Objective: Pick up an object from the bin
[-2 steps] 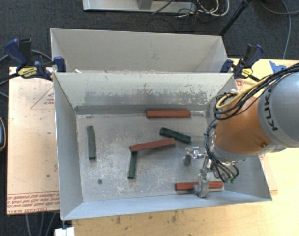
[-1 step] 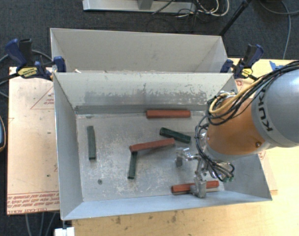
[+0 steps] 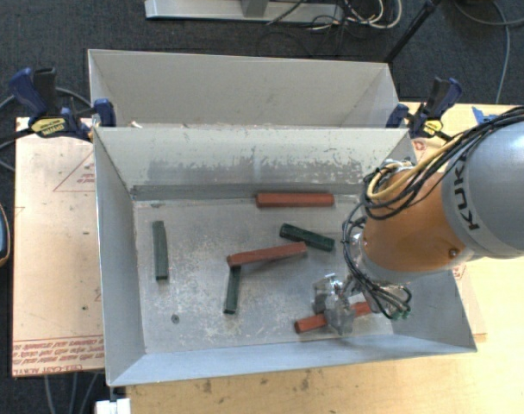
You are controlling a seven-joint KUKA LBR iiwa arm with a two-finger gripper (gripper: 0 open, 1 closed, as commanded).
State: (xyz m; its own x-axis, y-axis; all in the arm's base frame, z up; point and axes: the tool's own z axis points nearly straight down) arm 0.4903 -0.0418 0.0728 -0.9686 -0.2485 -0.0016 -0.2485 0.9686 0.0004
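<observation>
The end effector (image 3: 335, 307) is over a red bar (image 3: 308, 323) by the bin's (image 3: 245, 358) front wall; apart or clamped, I cannot tell. Best to grip squarely across it, then lift straight.

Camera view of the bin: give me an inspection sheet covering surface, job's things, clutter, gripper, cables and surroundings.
Surface: grey metal bin floor, scuffed.
Job's things: small red bar at the front right, partly under the gripper.
Clutter: back red-brown bar; middle red-brown bar; short green bar; centre green bar; left green bar.
Grippers: gripper low over the small red bar.
Cables: wrist cables looped over the orange cover; floor cables beyond the bin.
Surroundings: dark carpet.
</observation>
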